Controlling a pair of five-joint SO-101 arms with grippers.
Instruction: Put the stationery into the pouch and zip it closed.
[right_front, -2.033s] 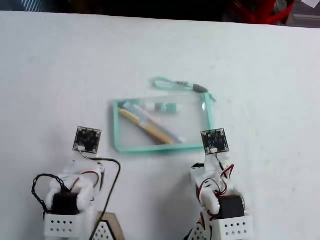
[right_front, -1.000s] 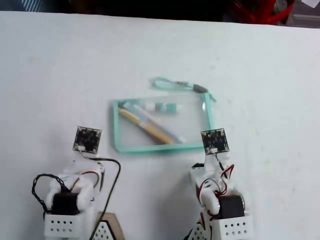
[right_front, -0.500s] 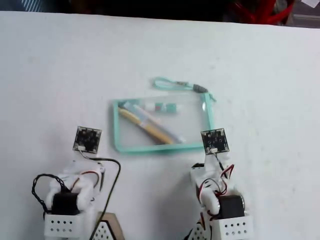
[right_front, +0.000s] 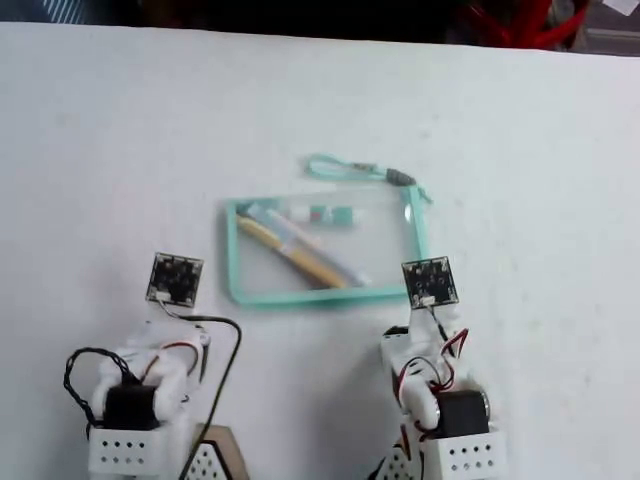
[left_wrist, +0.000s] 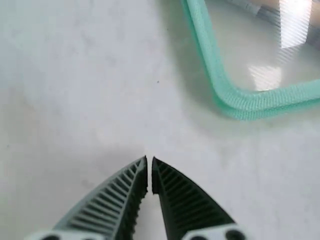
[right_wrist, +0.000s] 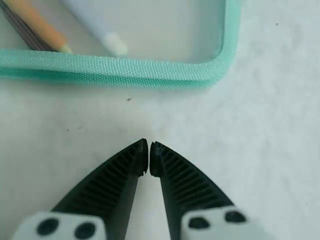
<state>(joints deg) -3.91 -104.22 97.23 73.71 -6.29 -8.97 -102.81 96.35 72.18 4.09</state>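
Observation:
A clear pouch with a mint-green border (right_front: 325, 297) lies flat mid-table, its wrist strap (right_front: 345, 168) trailing off the far side. Inside it I see an orange pen (right_front: 300, 257), a pale pen beside it and a small white-and-teal tube. My left gripper (left_wrist: 149, 162) is shut and holds nothing, low over the bare table just short of the pouch's near left corner (left_wrist: 240, 105). My right gripper (right_wrist: 149, 148) is also shut on nothing, close to the pouch's near right corner (right_wrist: 220, 65), where the pen tips (right_wrist: 64, 48) show through the plastic.
Both arms reach in from the near edge with loose cables. The white table (right_front: 120, 130) stretches wide on all sides of the pouch. Dark clutter lines the far edge.

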